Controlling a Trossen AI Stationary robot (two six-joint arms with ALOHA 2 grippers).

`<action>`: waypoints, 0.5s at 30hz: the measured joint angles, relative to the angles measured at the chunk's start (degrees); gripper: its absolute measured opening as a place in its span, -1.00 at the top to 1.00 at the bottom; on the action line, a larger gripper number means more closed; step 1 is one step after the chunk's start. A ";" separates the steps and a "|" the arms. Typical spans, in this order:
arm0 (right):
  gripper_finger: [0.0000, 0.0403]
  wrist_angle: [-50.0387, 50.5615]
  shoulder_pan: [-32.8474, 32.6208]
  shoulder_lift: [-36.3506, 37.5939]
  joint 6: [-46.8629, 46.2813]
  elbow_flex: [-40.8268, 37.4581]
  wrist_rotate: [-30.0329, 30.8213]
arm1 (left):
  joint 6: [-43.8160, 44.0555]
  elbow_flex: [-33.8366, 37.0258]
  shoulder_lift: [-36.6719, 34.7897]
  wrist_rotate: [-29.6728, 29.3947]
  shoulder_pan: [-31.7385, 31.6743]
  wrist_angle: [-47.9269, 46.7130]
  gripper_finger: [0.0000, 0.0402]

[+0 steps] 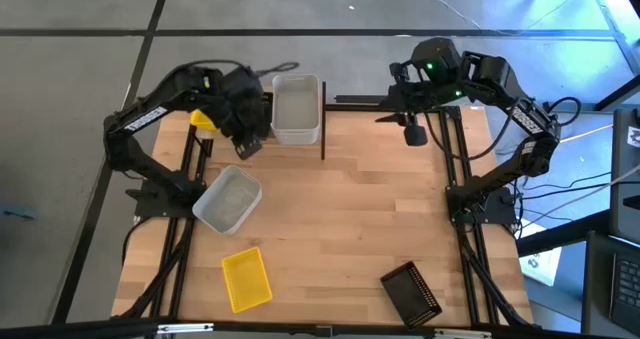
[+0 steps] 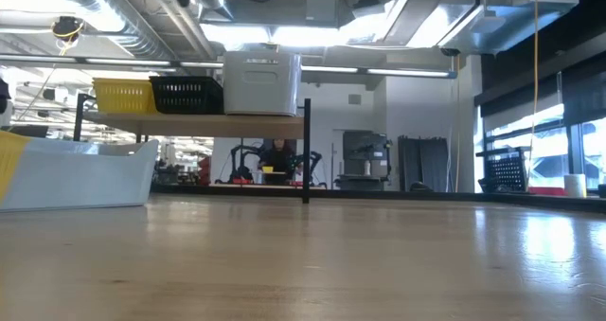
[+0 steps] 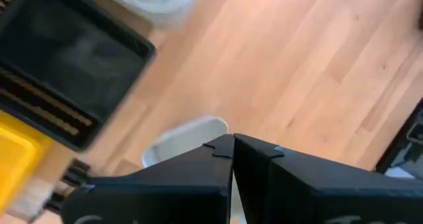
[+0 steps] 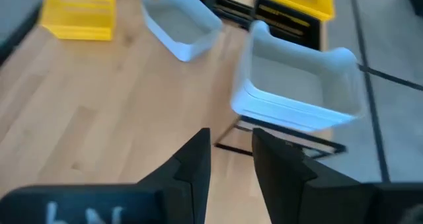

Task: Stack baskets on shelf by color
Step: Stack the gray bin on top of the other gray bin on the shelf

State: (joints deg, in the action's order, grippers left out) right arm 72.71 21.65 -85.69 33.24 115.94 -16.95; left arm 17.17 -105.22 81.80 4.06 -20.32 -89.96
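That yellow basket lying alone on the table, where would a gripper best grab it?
Probably by one long side wall, coming straight down from above. The yellow basket sits upright with its open mouth facing up, so its thin rim is exposed, and bare table surrounds it. One finger could go inside and one outside.

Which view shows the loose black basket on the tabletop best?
The high view: the black basket lies whole and unblocked near the table's front right. The low and both wrist views do not show it; their black baskets are on the shelf.

Butcher-block wooden tabletop (image 1: 340,209) on grey floor
Light planks run lengthwise; pale grey concrete floor (image 1: 60,89) surrounds it
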 joint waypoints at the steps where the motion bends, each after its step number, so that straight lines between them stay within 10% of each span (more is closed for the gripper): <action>1: 0.44 0.00 -0.02 0.00 0.12 0.00 -0.73 | 0.66 1.08 -0.75 0.00 0.90 0.03 1.00; 9: 0.44 -0.29 -6.49 0.00 -0.60 0.00 0.16 | 6.57 12.23 -11.24 0.01 7.74 -0.13 1.00; 15: 0.44 -3.36 -15.81 -1.43 -9.47 0.04 12.48 | 9.80 18.69 -20.55 -0.01 11.91 -0.03 1.00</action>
State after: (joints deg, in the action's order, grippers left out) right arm 69.35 5.84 -87.12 23.78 115.98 -4.47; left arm 26.98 -86.53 61.25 4.05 -8.42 -89.99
